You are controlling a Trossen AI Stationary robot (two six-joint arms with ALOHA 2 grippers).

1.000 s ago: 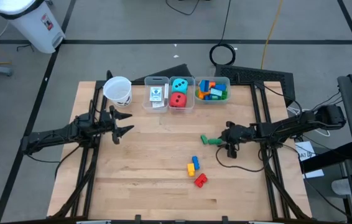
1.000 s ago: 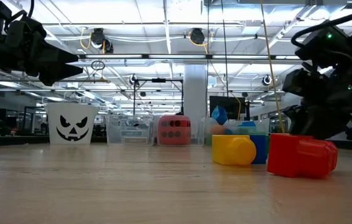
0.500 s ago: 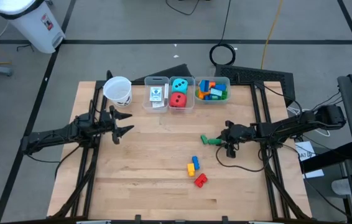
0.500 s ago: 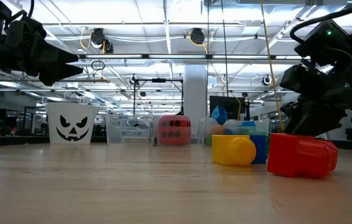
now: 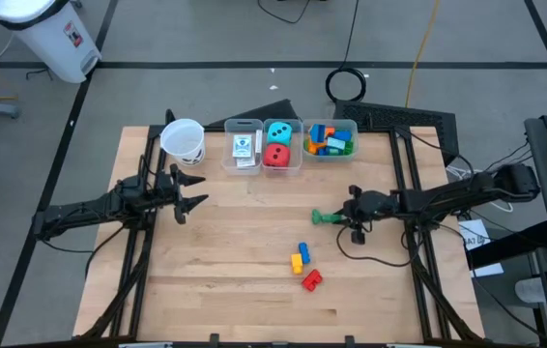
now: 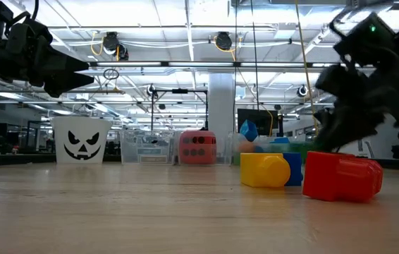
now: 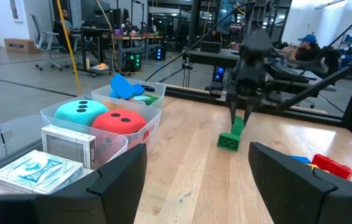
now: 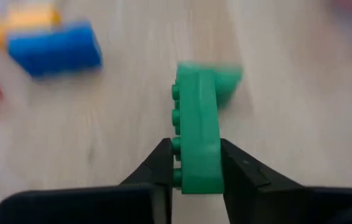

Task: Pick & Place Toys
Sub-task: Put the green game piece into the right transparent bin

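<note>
A long green brick is between the fingers of my right gripper (image 5: 344, 216), right of the table's middle. It also shows in the left wrist view (image 7: 231, 135). My left gripper (image 5: 193, 194) is open and empty at the left, near the white paper cup (image 5: 184, 140). A yellow and a blue brick (image 5: 300, 256) and a red brick (image 5: 311, 279) lie loose on the table nearer the front. The teal die (image 5: 278, 131), the red die (image 5: 275, 155) and the white card packs (image 5: 244, 148) sit in clear bins. My right gripper pinches the green brick's two long sides (image 8: 196, 168) between its two fingers, at the end nearest the wrist. The fingers lie along the brick, which sticks out past them toward the table's left. I cannot tell whether the green block at the far end is a separate one, or whether it touches the table.
Three clear bins stand in a row at the far edge: cards (image 5: 243, 166), dice (image 5: 277, 168), and several coloured bricks (image 5: 329, 140). The cup stands left of them. Bare wood lies between the two grippers and along the near edge.
My right gripper has moved a little toward the table's far left with the green brick still between its fingers, and in the low view the arm has tipped and risen slightly. The left arm and the loose bricks have stayed put.
</note>
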